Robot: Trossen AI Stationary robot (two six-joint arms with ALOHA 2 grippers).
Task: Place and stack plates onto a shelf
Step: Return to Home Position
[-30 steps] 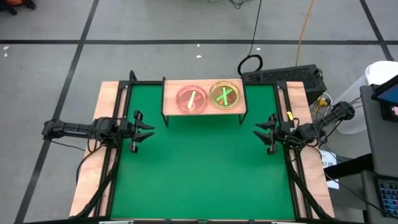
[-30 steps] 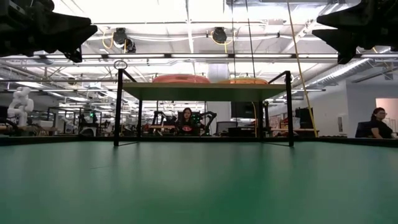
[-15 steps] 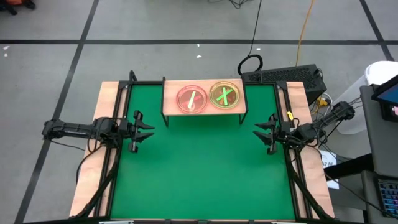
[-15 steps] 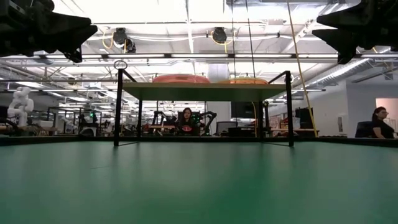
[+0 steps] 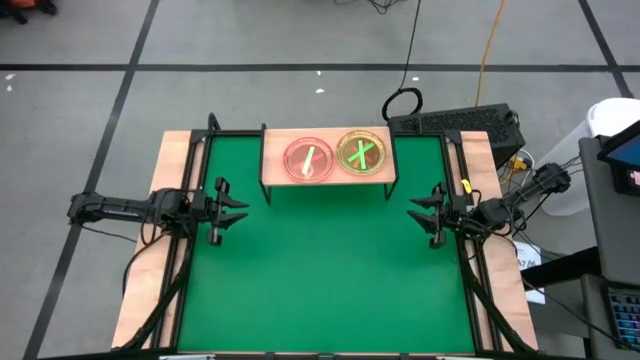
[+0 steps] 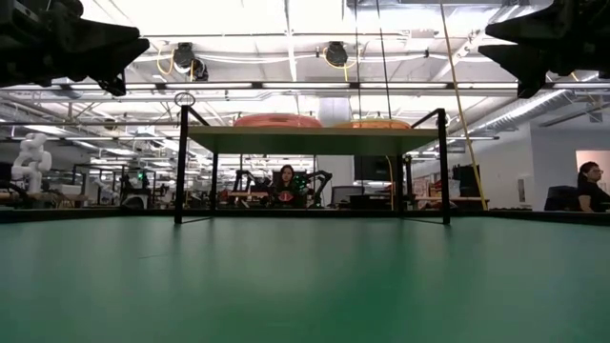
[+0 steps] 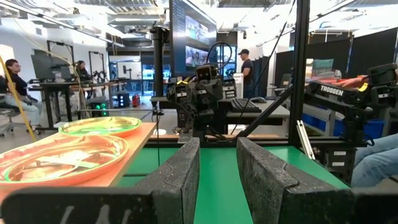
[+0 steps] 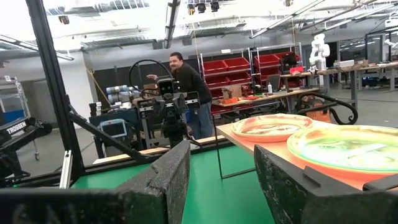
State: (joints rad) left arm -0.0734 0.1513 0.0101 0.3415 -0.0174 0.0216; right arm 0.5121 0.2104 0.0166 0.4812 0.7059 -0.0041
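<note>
the pink plate stack and green-topped stack sit on the shelf at the far edge of the green mat. left gripper and right gripper hover at its side edges, fingers apart, empty. likely risk: an arm clipping a shelf leg, jolting the stacks.

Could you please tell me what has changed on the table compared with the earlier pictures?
Nothing on the table visibly changed. The left hand and right hand hang open and empty out to either side as before. The pink stack and the green-topped stack sit side by side on the shelf. Only a person in the room behind shifted slightly.
</note>
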